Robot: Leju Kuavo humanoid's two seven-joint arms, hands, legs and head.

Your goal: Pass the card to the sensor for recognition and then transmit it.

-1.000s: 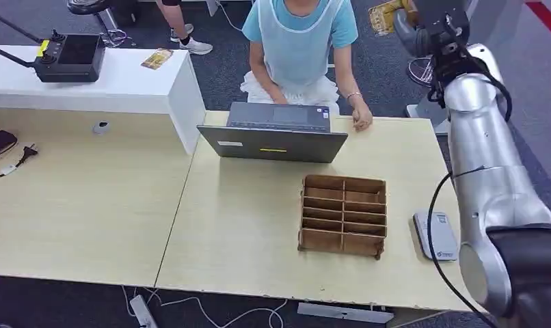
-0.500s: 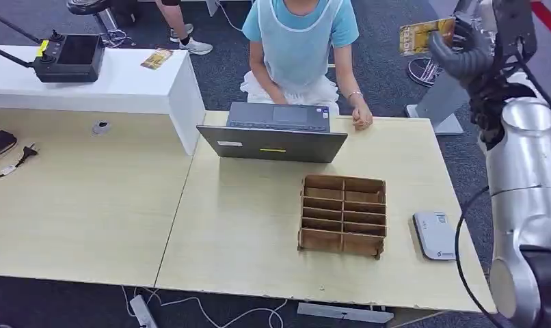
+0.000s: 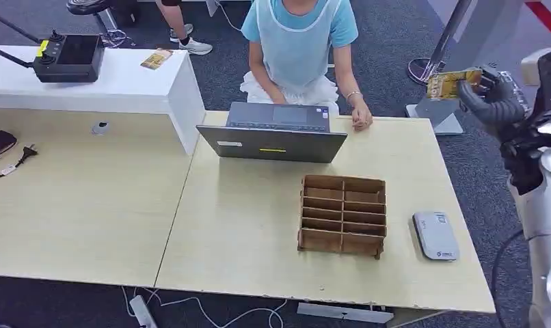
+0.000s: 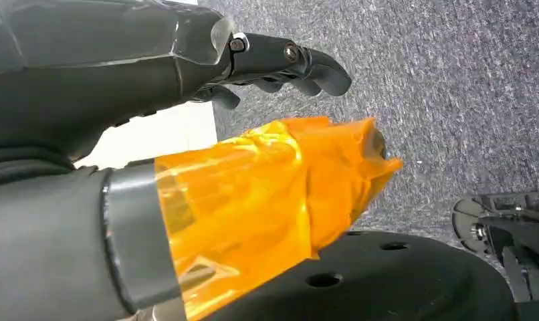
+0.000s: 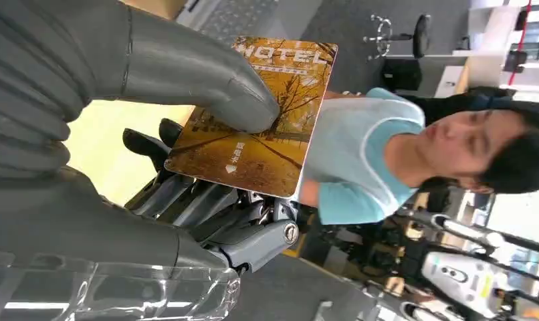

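Note:
My right hand [image 3: 495,99] is raised past the table's far right corner and pinches a yellow hotel card [image 3: 452,83]. In the right wrist view the thumb presses the card [image 5: 257,120] against the fingers of that hand [image 5: 153,134]. The sensor, a flat grey-white reader [image 3: 435,236], lies on the table near its right edge, well below and nearer to me than the card. My left hand [image 4: 186,134] hangs over dark carpet, its thumb wrapped in orange film and its fingers apart, holding nothing.
A brown wooden divider box [image 3: 343,215] stands just left of the reader. A person [image 3: 300,48] sits behind an open laptop [image 3: 273,133] at the far side of the light table [image 3: 259,225]. On the white counter at the far left are a black device [image 3: 71,58] and another card [image 3: 156,59].
My right arm has swung to the right and downward with the card, from above the far table edge to beyond the right corner. Everything on the table has stayed put.

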